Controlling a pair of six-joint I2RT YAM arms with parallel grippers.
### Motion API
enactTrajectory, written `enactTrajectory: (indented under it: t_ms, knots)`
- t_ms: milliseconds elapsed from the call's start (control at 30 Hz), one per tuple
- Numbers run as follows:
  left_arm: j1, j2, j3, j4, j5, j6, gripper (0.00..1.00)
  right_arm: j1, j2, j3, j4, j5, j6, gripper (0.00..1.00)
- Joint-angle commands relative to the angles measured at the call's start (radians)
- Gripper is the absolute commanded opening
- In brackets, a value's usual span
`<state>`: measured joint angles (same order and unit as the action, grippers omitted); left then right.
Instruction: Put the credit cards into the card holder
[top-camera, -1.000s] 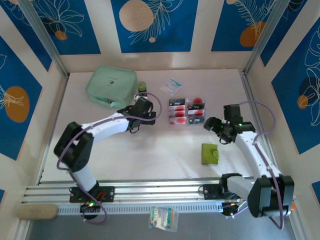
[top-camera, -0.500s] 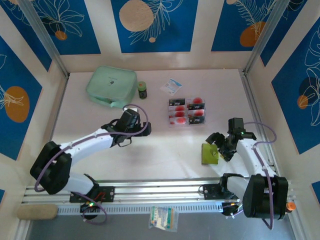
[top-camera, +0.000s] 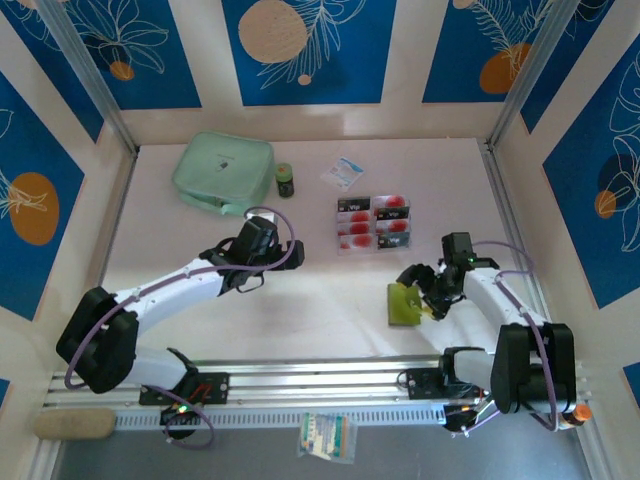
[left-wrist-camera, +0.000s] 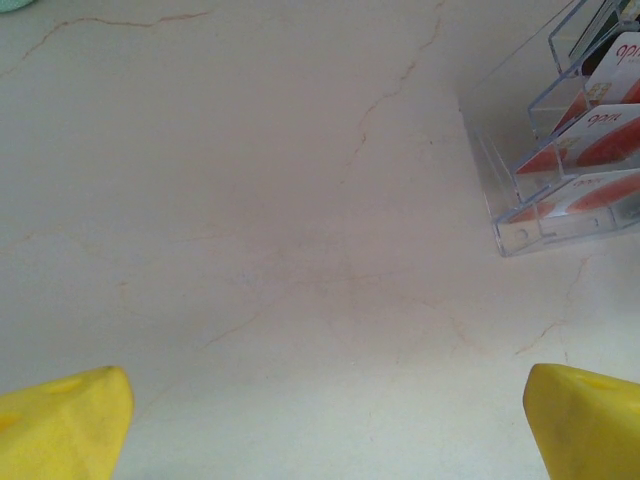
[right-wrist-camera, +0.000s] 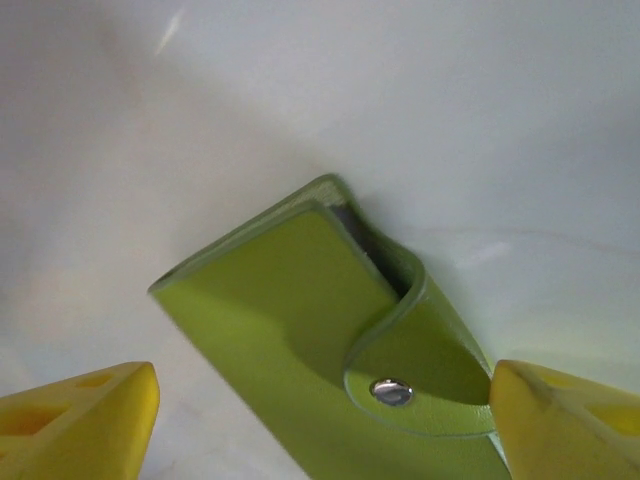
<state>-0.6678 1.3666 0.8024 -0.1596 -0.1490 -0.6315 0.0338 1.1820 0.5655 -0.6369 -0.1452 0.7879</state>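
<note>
1. Nearest the arm bases, the right pincer is spread wide, with the olive card holder between its jaws. The right jaw is close by the snap tab, and I can't tell whether it touches.
2. The holder is snapped shut, so I'd say nothing is done yet: it needs opening, then every card needs moving.
3. The left pincer is spread wide too, holding nothing, over bare table.
4. Ahead of it and to its right, the credit cards all sit in a clear rack.
5. Beyond lie a mint pouch, a small dark bottle and a sachet.
6. The table is pale and faintly veined, and blue leaf-patterned panels wall it in.
</note>
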Motion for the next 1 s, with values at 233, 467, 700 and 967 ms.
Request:
enactTrajectory:
  t_ms: [233,467,700,967]
  knots:
    - [0.003,-0.029,-0.02,0.005,0.015,-0.016,1.0,0.152,-0.077,0.053,-0.073,0.054,0.057,0.85]
    - [0.003,-0.033,-0.022,0.033,0.061,-0.014,1.0,0.126,-0.17,-0.025,-0.131,0.071,0.047,0.8]
    - [0.003,0.003,0.008,0.031,0.111,-0.008,1.0,0.144,-0.176,-0.083,-0.105,0.05,0.074,0.68]
    - [0.002,0.012,0.011,0.033,0.12,-0.021,1.0,0.161,-0.152,-0.11,-0.044,0.013,0.093,0.47]
